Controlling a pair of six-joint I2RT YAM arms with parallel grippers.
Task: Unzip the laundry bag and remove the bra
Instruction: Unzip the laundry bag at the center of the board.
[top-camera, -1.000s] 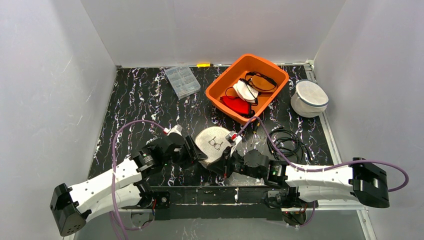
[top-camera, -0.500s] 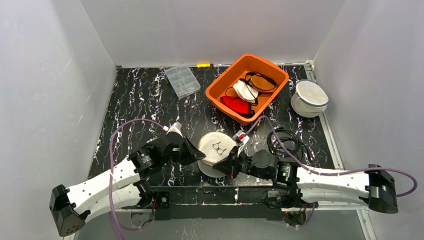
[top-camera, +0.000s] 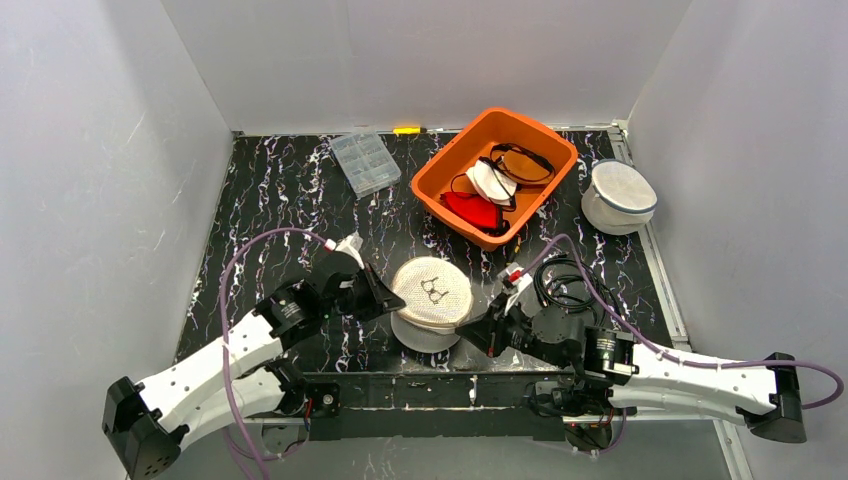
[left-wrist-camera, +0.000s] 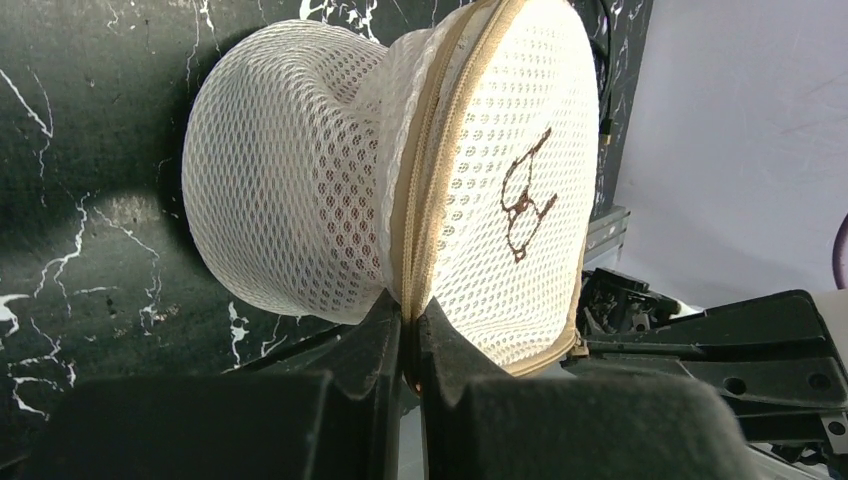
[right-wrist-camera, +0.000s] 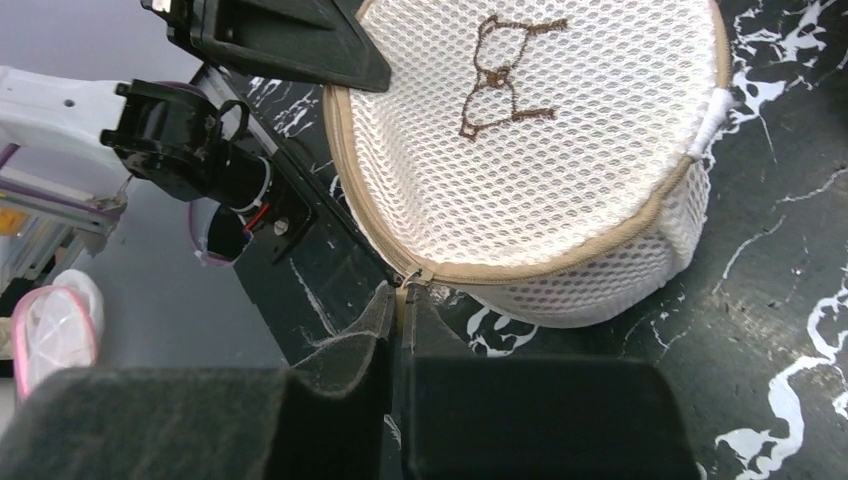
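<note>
The laundry bag (top-camera: 432, 298) is a round white mesh pouch with a tan zipper and a brown bra emblem on its lid. It lies near the table's front edge between both arms. My left gripper (top-camera: 392, 303) is shut on the zipper seam at the bag's left side, pinching the mesh (left-wrist-camera: 410, 315). My right gripper (top-camera: 472, 327) is shut on the zipper pull (right-wrist-camera: 412, 277) at the bag's near right rim. In the right wrist view the zipper still looks closed from the pull rightward along the bag (right-wrist-camera: 530, 150). The bra is hidden inside.
An orange bin (top-camera: 432, 190) with several garments stands behind the bag. A clear compartment box (top-camera: 364, 162) sits at the back left, and a second mesh pouch (top-camera: 618, 196) at the back right. A black cable coil (top-camera: 570, 285) lies beside my right arm.
My left gripper has closed on the bag's seam. My right arm has drawn back to the right with the zipper pull, and the bag has settled flatter.
</note>
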